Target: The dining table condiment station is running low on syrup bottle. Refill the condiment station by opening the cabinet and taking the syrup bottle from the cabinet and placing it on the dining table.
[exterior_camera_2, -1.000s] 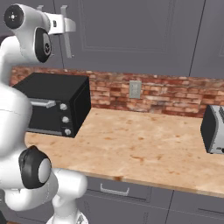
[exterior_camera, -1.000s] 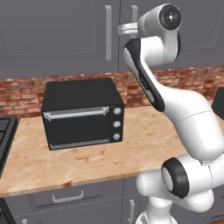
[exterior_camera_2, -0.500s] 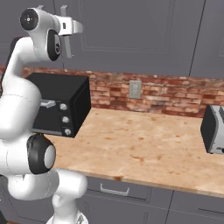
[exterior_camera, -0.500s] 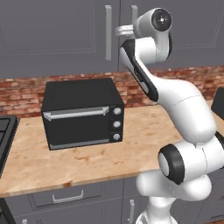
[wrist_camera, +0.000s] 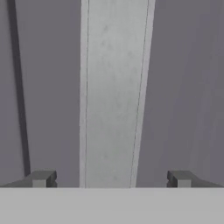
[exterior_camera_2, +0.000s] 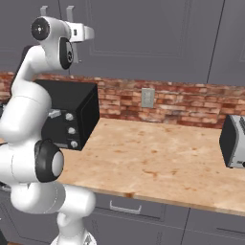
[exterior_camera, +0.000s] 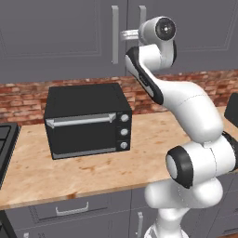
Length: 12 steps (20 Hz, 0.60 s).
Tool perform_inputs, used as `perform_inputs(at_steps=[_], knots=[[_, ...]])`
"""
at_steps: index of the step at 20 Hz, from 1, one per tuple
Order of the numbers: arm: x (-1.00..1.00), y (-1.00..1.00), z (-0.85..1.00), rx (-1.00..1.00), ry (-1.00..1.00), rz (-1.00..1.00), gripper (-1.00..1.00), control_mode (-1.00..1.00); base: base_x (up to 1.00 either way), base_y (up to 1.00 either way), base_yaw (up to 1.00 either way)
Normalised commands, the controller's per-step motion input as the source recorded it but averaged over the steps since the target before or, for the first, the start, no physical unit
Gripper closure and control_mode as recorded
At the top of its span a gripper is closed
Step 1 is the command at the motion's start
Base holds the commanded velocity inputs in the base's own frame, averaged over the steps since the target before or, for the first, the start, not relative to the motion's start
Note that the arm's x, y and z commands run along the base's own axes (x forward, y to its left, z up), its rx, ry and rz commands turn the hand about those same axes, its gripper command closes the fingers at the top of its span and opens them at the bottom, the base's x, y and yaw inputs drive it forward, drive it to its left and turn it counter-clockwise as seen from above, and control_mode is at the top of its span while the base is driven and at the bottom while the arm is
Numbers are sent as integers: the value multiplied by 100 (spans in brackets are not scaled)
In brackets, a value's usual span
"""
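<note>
While the arm reaches up and away from its base, the gripper [wrist_camera: 109,179] sits close in front of the cabinet [exterior_camera: 56,37], with its jaws spread wide on either side of a silver bar handle [wrist_camera: 114,92]. That handle runs straight up and down the hand view, its long axis vertical, passing between the two fingertips [wrist_camera: 41,178] without visibly touching either. Contact cannot be confirmed from this close angle.

In the left base view the wrist is raised to handle height beside the two vertical handles [exterior_camera: 114,35] where the doors meet; both doors look flush and closed. A dark seam [wrist_camera: 17,87] runs parallel to the handle on the door face.

Below, a black toaster oven [exterior_camera: 88,121] stands on the speckled worktop [exterior_camera: 93,172], its back near the brick wall [exterior_camera_2: 182,103]. Open worktop lies in front of and to the right of the oven. In the right base view a silver toaster [exterior_camera_2: 233,141] sits at the far right, well apart from the oven. Grey drawers [exterior_camera_2: 139,210] run under the worktop's front edge.
</note>
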Motion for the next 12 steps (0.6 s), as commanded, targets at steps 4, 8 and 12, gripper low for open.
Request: perform_inputs(at_steps=[4,8,12], knots=[[54,0,-32,0,-10,0,100,-100,0,0,0],[37,0,-21,0,-10,0,100,-100,0,0,0],[-13,2,-1,0,-1,2,100,-100,0,0,0]])
